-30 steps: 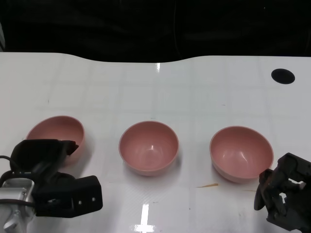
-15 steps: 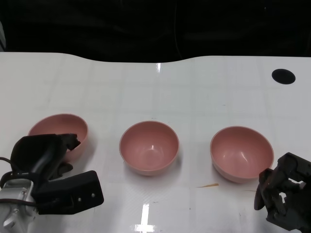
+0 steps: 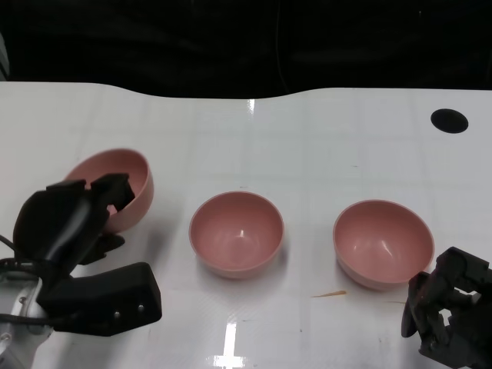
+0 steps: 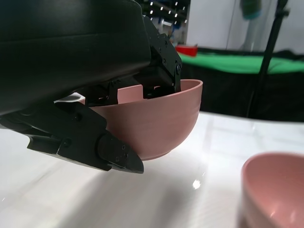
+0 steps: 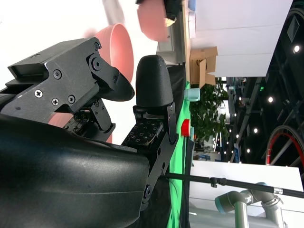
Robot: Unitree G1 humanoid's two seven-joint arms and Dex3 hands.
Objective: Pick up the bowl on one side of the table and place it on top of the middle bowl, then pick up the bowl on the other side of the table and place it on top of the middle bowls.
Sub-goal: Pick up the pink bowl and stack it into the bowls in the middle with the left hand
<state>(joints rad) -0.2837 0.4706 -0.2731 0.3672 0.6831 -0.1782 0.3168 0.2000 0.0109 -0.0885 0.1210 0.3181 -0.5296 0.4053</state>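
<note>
The left hand [image 3: 73,211] grips the left bowl [image 3: 123,184] by its near rim, fingers inside the bowl and a finger under its outer wall, as the left wrist view shows [image 4: 156,118]. The bowl is clear of the table [image 3: 307,138] and tilted, its opening turned away from the middle bowl [image 3: 237,233]. It hangs to the left of the middle bowl and a little farther from the robot, well apart from it.

The middle bowl sits upright on the table, pink like the others and holding nothing. In the left wrist view part of its rim shows at the edge of the picture [image 4: 275,190], lower than the held bowl.

The right bowl [image 3: 382,242] stands upright to the right of the middle bowl, apart from it, at about the same depth on the table. The right hand [image 3: 450,311] is just beside that bowl on its near right, not touching it and holding nothing. Its fingers (seen closely in the right wrist view [image 5: 152,88]) stand apart, with open space between them.

A thin brownish sliver [image 3: 329,294] lies on the table near the middle bowl, toward the robot and to the right, just in front of the right bowl. A black round hole [image 3: 449,120] marks the table far off to the right of the middle bowl, near the far edge.
</note>
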